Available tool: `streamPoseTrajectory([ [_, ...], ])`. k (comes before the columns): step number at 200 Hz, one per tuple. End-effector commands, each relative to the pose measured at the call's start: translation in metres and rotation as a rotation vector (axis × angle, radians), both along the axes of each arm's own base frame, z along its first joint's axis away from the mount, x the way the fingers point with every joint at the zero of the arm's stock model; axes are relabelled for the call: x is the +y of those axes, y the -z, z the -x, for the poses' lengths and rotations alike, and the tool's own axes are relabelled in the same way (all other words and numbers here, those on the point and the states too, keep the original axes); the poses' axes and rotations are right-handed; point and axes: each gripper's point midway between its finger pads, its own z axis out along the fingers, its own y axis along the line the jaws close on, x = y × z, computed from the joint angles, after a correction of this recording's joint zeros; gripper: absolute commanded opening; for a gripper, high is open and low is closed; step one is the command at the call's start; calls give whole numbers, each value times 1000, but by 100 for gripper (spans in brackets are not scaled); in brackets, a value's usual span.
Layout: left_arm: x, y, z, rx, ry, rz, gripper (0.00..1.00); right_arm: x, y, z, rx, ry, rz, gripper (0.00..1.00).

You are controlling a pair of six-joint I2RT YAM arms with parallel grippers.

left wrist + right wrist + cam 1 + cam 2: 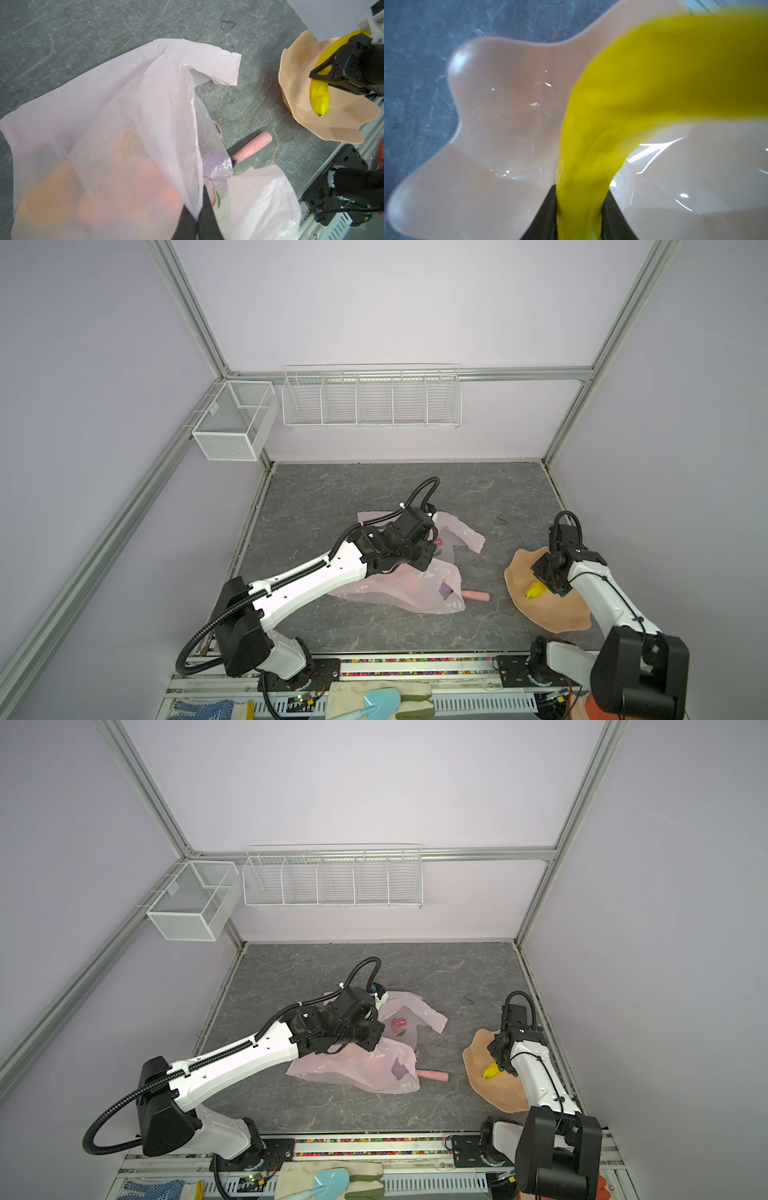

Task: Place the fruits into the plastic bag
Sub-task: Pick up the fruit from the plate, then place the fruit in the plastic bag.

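Banana point(319, 99) — one, in right gripper point(579, 209) — one plate point(301, 52), one plastic bag point(104, 104).

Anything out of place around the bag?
Yes: a purple scoop lies with its head veiled by the plastic bag, pink handle poking out onto the table. It is no fruit; inside or underneath, cannot tell.

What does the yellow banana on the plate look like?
The banana is a bright yellow toy, smooth and shiny, curved, with a small dark tip at one end. It looks like plastic or rubber. It is in the tan wavy-edged plate, on the table's right side. The right claw is closed around its middle, one black finger on each side. I cannot tell whether it touches the plate or hangs just above it.
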Motion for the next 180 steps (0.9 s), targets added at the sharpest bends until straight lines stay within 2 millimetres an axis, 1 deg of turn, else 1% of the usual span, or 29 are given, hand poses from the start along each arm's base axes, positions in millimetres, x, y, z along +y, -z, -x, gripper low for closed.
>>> streamPoseTrajectory([
  [1, 0, 1, 1, 15, -4, -2, 0, 7, -14, -2, -27, -52, -9, 15],
  [20, 0, 1, 1, 14, -4, -1, 0, 13, -19, -7, -61, -103, -13, 15],
  [35, 0, 1, 1, 15, -5, 0, 0, 23, -23, -14, -98, -177, -20, 16],
  [46, 0, 1, 1, 15, -5, 0, 0, 34, -28, -22, -138, -244, -27, 17],
  [69, 0, 1, 0, 14, -6, 0, 0, 65, -43, -39, -233, -407, -22, 18],
  [98, 0, 1, 0, 14, -5, 2, 0, 93, -56, -50, -289, -544, -3, 18],
  [130, 0, 1, 0, 14, -7, -1, 0, 125, -63, -60, -308, -699, -23, 18],
  [135, 0, 1, 0, 12, -7, -1, 0, 128, -63, -62, -305, -715, -24, 18],
  [137, 1, 1, 0, 12, -8, -2, 0, 136, -64, -61, -305, -744, -27, 18],
  [140, 1, 1, 0, 11, -9, -2, 0, 142, -64, -61, -303, -770, -30, 17],
  [162, 0, 0, -1, 6, -8, 2, 0, 172, -67, -62, -297, -910, -38, 16],
  [180, -1, -2, -2, 3, -8, 4, 0, 198, -67, -59, -284, -1031, -49, 16],
])
